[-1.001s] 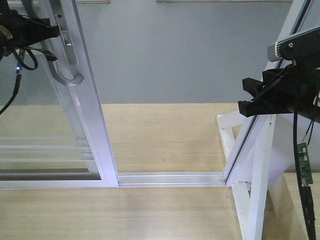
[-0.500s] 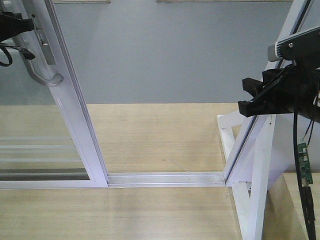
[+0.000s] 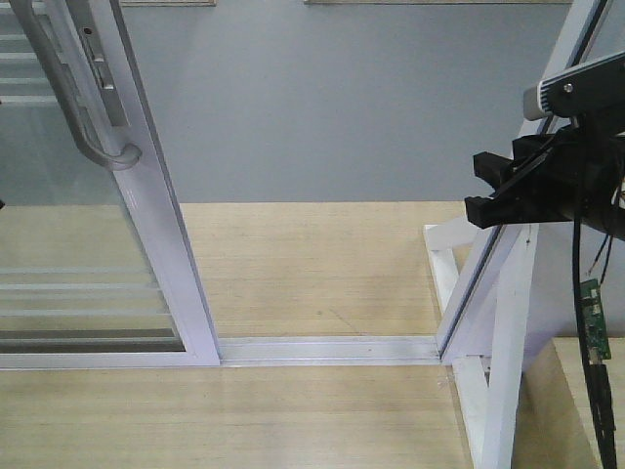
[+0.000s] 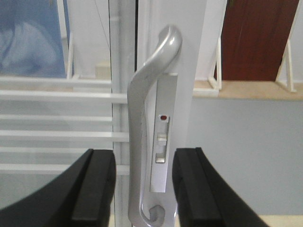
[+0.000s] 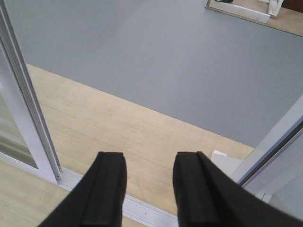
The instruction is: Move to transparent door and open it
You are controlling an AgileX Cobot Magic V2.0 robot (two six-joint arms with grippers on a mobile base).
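The transparent door (image 3: 146, 195), clear glass in a white frame with thin white bars, stands at the left, slid aside from the doorway. Its curved grey handle (image 3: 76, 103) also fills the middle of the left wrist view (image 4: 142, 137). My left gripper (image 4: 144, 189) is open, with a black finger on each side of the handle and a gap on both sides. It is out of the front view. My right gripper (image 3: 476, 189) is open and empty, held high at the right over the wood floor, as the right wrist view (image 5: 149, 189) shows.
A white floor track (image 3: 332, 349) runs across the open doorway to a slanted white frame post (image 3: 508, 293) on the right. Grey floor (image 3: 352, 107) lies beyond the wood strip. A green circuit board (image 3: 593, 318) hangs on cables at the right.
The door slid left, then came back a little to the right. My left gripper, seen earlier at the handle in the front view, has left that view. The right arm has not moved.
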